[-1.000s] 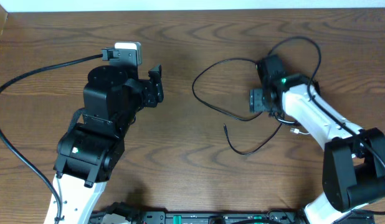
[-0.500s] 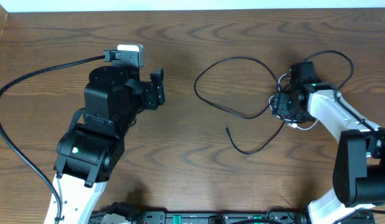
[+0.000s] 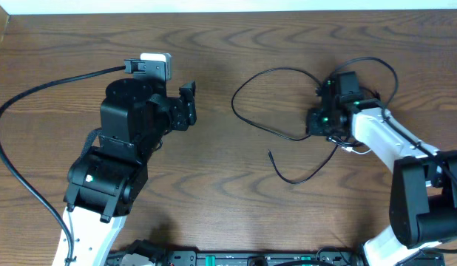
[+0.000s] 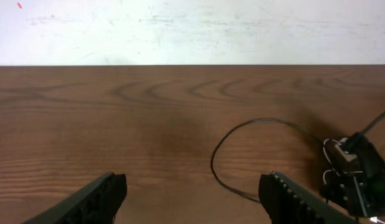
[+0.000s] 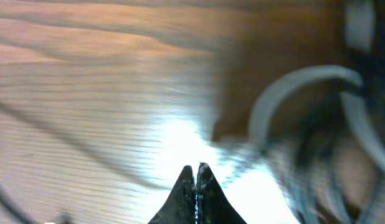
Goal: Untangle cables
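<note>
A thin black cable (image 3: 276, 69) lies in a wide loop on the wooden table (image 3: 228, 222), with a free end (image 3: 269, 153) toward the middle. A second loop (image 3: 384, 65) arcs behind my right arm. A short white cable (image 3: 356, 150) lies just right of the tangle. My right gripper (image 3: 317, 124) is down at the tangle, shut. In the blurred right wrist view its tips (image 5: 196, 167) meet with nothing visible between them, and a pale cord (image 5: 292, 81) curves beyond. My left gripper (image 3: 188, 103) (image 4: 192, 186) stands open and empty, well left of the black cable (image 4: 255, 121).
A thick black arm cable (image 3: 36, 92) sweeps along the table's left side. The white wall (image 4: 192, 31) borders the table's far edge. My right gripper shows in the left wrist view as a dark body (image 4: 361, 183) at the lower right.
The right gripper has gone from open to shut, swinging right and then back left at the tangle. The cable loops near it shifted. The left arm has stayed still.
</note>
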Robot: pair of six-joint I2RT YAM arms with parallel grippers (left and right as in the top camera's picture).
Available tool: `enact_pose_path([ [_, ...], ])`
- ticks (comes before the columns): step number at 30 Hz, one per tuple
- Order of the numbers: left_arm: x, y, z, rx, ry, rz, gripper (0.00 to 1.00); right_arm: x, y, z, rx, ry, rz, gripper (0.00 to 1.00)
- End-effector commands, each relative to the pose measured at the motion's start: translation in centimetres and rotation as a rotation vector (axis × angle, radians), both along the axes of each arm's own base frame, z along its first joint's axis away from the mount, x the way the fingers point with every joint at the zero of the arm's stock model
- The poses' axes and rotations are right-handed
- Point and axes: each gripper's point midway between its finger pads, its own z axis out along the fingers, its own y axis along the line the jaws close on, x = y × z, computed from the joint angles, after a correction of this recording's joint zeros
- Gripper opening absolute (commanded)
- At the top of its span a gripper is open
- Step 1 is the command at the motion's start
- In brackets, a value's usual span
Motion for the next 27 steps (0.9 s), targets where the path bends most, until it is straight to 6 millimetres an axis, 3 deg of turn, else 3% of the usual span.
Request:
enact_pose_path([
  [1, -0.1, 0.1, 1.0, -0.008, -0.021, 0.002, 0.73, -0.4, 3.3, 0.4, 0.057, -0.012, 0.063, 0.01],
  [2, -0.1, 0.1, 1.0, -0.009, -0.021, 0.002, 0.73, -0.3, 3.1, 0.2, 0.024, -0.016, 0.035, 0.06],
  [3, -0.1, 0.1, 1.0, -0.009, -0.021, 0.002, 0.73, -0.2, 2.9, 0.2, 0.004, -0.019, 0.021, 0.17],
  [4, -0.1, 0.1, 1.0, -0.009, -0.021, 0.002, 0.73, 0.0, 2.5, 0.1, -0.018, -0.026, 0.012, 0.38],
  [6, -0.1, 0.1, 1.0, -0.008, -0.02, 0.002, 0.73, 0.2, 1.5, 0.0, -0.053, -0.032, -0.012, 0.44],
  [15, -0.2, 0.1, 0.9, 0.004, -0.02, -0.004, 0.73, 1.1, -6.2, -0.5, -0.219, -0.033, -0.067, 0.5],
  [20, -0.2, 0.1, 0.9, 0.022, -0.024, -0.014, 0.73, 1.0, -8.3, -0.5, -0.25, -0.024, -0.086, 0.53],
  [25, -0.2, 0.1, 0.9, 0.022, -0.024, -0.014, 0.74, 0.8, -10.3, -0.7, -0.329, -0.014, -0.102, 0.65],
  [27, -0.2, 0.1, 0.9, 0.021, -0.023, -0.014, 0.74, 0.7, -10.4, -0.8, -0.339, -0.01, -0.093, 0.66],
])
